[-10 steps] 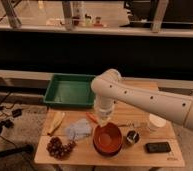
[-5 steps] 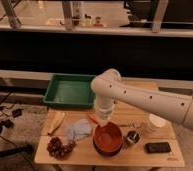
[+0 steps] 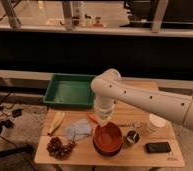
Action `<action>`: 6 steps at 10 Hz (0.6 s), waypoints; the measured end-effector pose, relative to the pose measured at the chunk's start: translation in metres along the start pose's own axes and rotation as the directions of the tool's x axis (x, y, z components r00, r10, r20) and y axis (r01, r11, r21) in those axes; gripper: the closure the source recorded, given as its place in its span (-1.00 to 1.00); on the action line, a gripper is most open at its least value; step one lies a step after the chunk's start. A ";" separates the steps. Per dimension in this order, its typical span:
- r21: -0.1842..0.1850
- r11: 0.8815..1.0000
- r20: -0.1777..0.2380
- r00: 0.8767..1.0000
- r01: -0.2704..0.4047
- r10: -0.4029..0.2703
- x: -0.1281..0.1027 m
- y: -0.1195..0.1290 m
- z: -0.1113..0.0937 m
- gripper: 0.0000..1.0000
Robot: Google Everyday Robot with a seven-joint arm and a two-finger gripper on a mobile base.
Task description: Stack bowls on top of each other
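The glossy orange-red bowl (image 3: 108, 135) is still in the air over the larger dark purple bowl (image 3: 108, 148), whose rim shows below it, near the front middle of the wooden table (image 3: 85, 156). My gripper (image 3: 103, 120) hangs from the white arm at the far left rim of the orange-red bowl, opening to let it go.
A green tray (image 3: 70, 91) stands at the back left. A banana (image 3: 56, 123), a blue cloth (image 3: 78, 129) and grapes (image 3: 59, 147) lie at the left. A small metal cup (image 3: 132, 138), a white round container (image 3: 156, 123) and a black phone (image 3: 157, 147) are at the right.
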 end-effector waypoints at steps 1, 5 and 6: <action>0.000 1.000 0.000 1.000 0.000 0.000 0.000 0.000 0.000 -0.34; -0.001 1.000 0.001 1.000 -0.002 0.002 0.000 0.000 0.001 -0.60; -0.001 1.000 0.001 1.000 -0.002 0.002 0.000 0.000 0.001 -0.60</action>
